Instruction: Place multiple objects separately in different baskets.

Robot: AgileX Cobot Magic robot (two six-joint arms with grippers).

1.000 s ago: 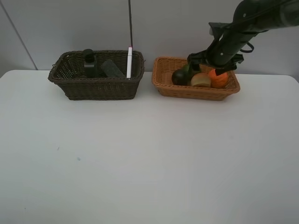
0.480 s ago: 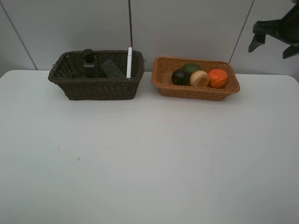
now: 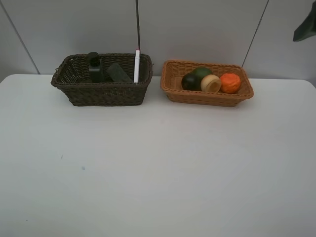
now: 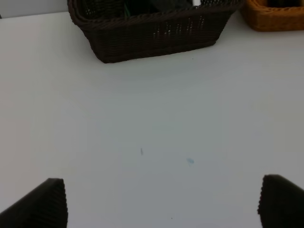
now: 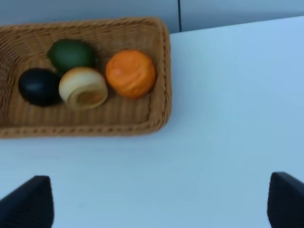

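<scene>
The dark brown basket (image 3: pixel 106 94) holds the dark pump bottle (image 3: pixel 95 66), the black eraser (image 3: pixel 119 72) and the white pink-tipped marker (image 3: pixel 137 65). The light orange-tan basket (image 3: pixel 207 98) holds the mangosteen (image 3: pixel 190 81), green fruit (image 3: pixel 201 72), pale peach (image 3: pixel 211 83) and tangerine (image 3: pixel 230 82). My right gripper (image 5: pixel 159 204) is open and empty, high above the table in front of the light basket (image 5: pixel 164 71). My left gripper (image 4: pixel 164 204) is open and empty over bare table, well in front of the dark basket (image 4: pixel 152 33). The pink bottle is out of view.
Both baskets stand side by side at the table's far edge, against a grey wall. A dark part of the right arm (image 3: pixel 307 25) shows at the upper right edge. A thin dark rod (image 3: pixel 138 24) rises behind the dark basket.
My right arm has lifted out of the light basket and drawn back up and to the right edge. The tangerine stays in the basket.
</scene>
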